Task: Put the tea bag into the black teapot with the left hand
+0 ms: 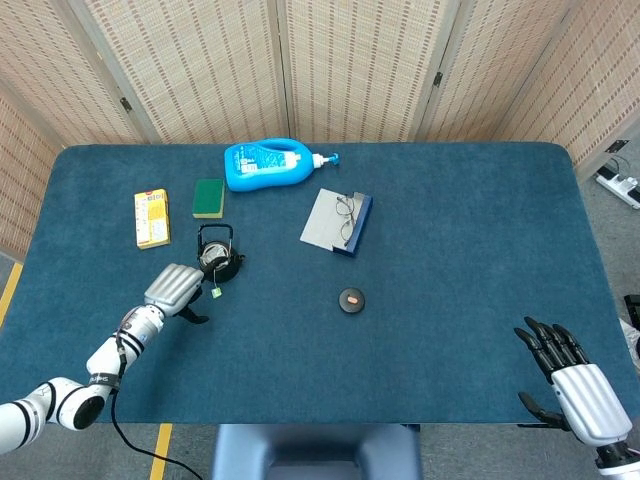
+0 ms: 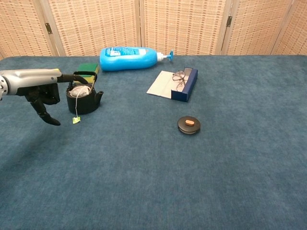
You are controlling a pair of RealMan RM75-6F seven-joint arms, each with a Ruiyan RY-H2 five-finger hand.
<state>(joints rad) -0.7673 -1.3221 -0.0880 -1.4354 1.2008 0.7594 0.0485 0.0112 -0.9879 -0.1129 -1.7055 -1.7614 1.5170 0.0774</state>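
The black teapot (image 1: 217, 264) (image 2: 85, 99) stands on the blue table with the white tea bag (image 2: 81, 92) inside it. The bag's string runs over the rim, and its small green tag (image 1: 215, 293) (image 2: 76, 120) lies on the cloth beside the pot. My left hand (image 1: 172, 290) (image 2: 37, 90) hovers just left of the teapot, fingers apart and holding nothing, not touching the pot. My right hand (image 1: 570, 379) hovers open at the table's near right corner, seen only in the head view.
A blue bottle (image 1: 270, 164) lies at the back, with a green sponge (image 1: 208, 197) and a yellow box (image 1: 151, 217) behind the teapot. Glasses on a blue case (image 1: 340, 222) sit mid-table, and a small black lid (image 1: 351, 300) lies nearer the front.
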